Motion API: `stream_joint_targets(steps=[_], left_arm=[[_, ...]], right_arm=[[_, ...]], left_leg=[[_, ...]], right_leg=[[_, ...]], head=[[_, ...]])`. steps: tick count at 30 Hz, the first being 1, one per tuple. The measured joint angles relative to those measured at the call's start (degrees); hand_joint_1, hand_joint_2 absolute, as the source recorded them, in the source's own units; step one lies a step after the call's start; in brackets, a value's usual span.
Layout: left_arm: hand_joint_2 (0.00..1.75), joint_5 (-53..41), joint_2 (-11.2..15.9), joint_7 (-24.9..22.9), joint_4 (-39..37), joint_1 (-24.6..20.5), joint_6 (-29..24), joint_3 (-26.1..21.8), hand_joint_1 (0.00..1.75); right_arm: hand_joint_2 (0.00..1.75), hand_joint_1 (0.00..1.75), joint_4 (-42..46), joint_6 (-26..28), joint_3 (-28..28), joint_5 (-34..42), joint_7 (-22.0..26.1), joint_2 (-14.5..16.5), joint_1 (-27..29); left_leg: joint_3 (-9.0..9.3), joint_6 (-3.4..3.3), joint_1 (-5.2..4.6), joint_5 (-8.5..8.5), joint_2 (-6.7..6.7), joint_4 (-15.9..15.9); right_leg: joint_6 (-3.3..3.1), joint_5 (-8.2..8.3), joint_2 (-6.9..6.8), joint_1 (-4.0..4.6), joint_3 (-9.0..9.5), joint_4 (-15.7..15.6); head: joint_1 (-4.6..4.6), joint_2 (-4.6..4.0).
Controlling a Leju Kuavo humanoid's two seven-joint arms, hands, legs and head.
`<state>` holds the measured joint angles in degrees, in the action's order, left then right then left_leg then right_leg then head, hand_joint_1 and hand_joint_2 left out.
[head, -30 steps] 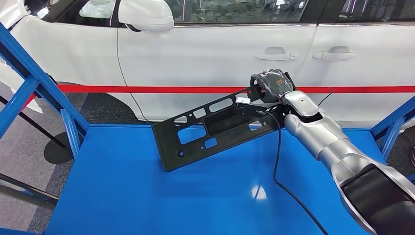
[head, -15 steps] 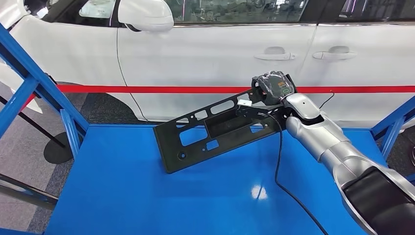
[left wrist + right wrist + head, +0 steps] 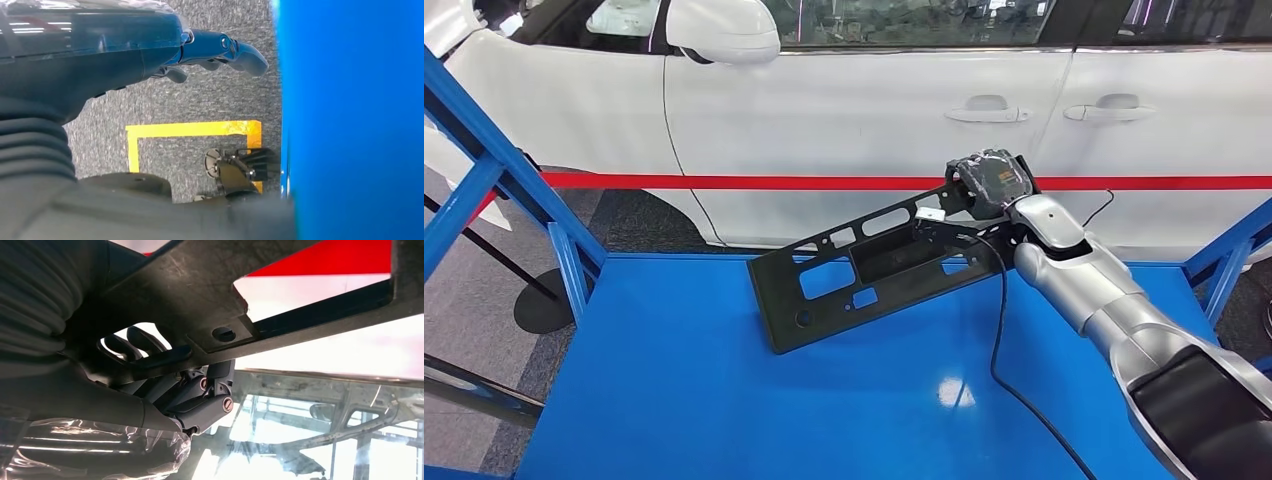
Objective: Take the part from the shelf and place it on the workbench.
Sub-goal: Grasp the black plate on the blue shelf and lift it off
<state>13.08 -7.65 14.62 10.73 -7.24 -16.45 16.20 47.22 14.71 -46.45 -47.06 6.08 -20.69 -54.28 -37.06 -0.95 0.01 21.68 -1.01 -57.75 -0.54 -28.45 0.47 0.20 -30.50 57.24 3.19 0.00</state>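
The part [image 3: 864, 275] I'm moving is a long, flat black panel full of cut-outs, and I judge it stiff moulded plastic: light for its length, not fragile, but unwieldy, since all that length hangs off one end and wants to swing or twist. It is tilted, its lower far corner down at or touching the blue tabletop [image 3: 724, 400], its other end raised toward the white car [image 3: 874, 110] behind. Its solid end frame is the sensible place to hold, and that is where I have it: my right robot hand [image 3: 984, 185] grips that upper end, and in the right wrist view the dark fingers [image 3: 150, 347] are curled through an opening around a rib of the part. The right arm reaches forward across the tabletop, wrist up, a black cable [image 3: 996, 340] trailing from it. My left robot hand [image 3: 215, 50] hangs beside the tabletop's edge over the grey floor, fingers loose, holding nothing.
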Motion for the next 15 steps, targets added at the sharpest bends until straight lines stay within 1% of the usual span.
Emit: stream_joint_targets(steps=[3,4,7,15], left_arm=[[0.44,-1.0,0.3,-0.6,0.0,-0.2,-0.5,0.9,0.0],[0.44,-1.2,0.4,-0.7,0.0,-0.2,-0.5,1.1,0.0],[1.75,-1.9,0.5,-0.9,0.0,-0.2,-1.2,1.8,0.0],[1.75,-4.4,1.0,-1.2,0.0,-0.4,-6.0,3.4,0.0]], right_arm=[[1.75,1.75,0.0,0.2,0.1,-0.1,0.0,0.0,0.5],[1.75,1.75,0.0,0.2,0.1,-0.1,0.0,-0.1,0.6],[1.75,1.75,0.0,0.2,0.3,-0.1,0.2,-0.4,1.0],[1.75,1.75,0.0,0.8,1.4,0.2,0.4,-1.0,2.9]], left_leg=[[0.0,-0.01,-0.01,-0.01,-0.04,0.0],[0.0,-0.02,-0.01,-0.01,-0.05,0.0],[-0.01,-0.02,-0.01,-0.01,-0.07,0.0],[0.01,-0.1,-0.09,-0.08,-0.29,0.0]], right_leg=[[0.0,0.0,-0.04,-0.01,0.0,0.0],[0.0,0.0,-0.05,-0.01,0.0,0.0],[0.0,0.0,-0.08,-0.01,0.01,0.0],[0.01,0.0,-0.34,-0.03,0.08,0.0]], head=[[0.0,0.0],[0.0,0.0],[0.0,0.0],[0.0,0.0]])
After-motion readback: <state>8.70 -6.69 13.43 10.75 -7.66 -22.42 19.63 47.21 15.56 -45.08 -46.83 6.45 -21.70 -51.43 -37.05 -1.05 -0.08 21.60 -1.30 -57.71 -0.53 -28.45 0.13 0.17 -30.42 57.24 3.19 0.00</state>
